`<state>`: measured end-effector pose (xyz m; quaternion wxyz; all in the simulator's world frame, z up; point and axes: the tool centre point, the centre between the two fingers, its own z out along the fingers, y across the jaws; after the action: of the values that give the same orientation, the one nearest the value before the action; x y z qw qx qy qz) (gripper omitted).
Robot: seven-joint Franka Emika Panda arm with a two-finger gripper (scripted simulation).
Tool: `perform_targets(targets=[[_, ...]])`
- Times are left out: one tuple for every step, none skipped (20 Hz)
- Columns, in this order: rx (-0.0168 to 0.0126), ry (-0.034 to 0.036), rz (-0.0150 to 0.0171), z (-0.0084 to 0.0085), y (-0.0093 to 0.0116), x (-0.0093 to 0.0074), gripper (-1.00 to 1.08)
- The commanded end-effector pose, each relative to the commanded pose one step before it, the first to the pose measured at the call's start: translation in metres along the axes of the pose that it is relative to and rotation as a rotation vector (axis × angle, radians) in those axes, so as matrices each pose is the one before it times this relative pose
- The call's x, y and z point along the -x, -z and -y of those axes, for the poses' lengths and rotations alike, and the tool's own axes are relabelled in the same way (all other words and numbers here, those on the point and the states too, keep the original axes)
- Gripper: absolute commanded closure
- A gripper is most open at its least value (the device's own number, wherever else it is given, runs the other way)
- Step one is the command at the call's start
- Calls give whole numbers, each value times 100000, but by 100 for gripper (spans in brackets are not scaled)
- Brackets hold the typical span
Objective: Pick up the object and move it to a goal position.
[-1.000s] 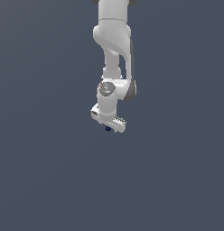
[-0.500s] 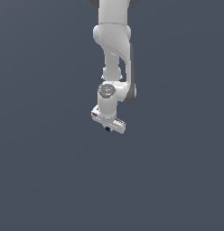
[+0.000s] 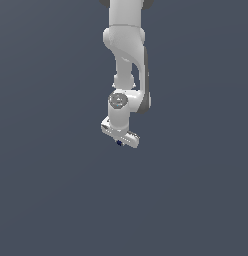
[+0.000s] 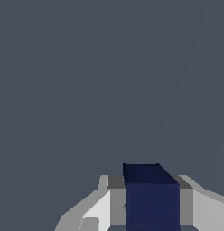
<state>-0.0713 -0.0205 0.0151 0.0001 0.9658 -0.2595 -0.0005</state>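
Note:
The object is a small dark navy-blue block (image 4: 152,198). In the wrist view it fills the space between the two fingers, a grey pad (image 4: 116,200) pressed to one side and another to the opposite side. My gripper (image 4: 152,203) is shut on it. In the exterior view the white arm hangs down from the top of the picture, and the gripper (image 3: 119,142) shows just a dark blue speck of the block (image 3: 119,143) under the hand. The fingers themselves are mostly hidden by the hand there.
Both views show only a plain dark grey-blue surface around and beyond the arm (image 3: 127,60). No other object or marker shows in either view.

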Motion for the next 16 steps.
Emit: perform_targets(targets=[[-35,-7,-69,141,422,-178,108],[0,0,0,88,264,-101,108],[0,0,0,104,312,-120,108],[0,0,0,120,359,-138,108],[0,0,0,135,407,-157,108],[0,0,0,151,454,-175,108],[0,0,0,166,500,-194,108],[0,0,0,182,547,-212,108],[0,0,0,197,594,-231,108],[0,0,0,212,640,-249,108],[49,-22,-43,219,694,-271,108],[0,0,0,242,731,-286,108],[0,0,0,257,776,-305,108],[0,0,0,270,815,-321,108],[57,-30,-26,271,846,-342,108],[0,0,0,291,877,-348,108]])
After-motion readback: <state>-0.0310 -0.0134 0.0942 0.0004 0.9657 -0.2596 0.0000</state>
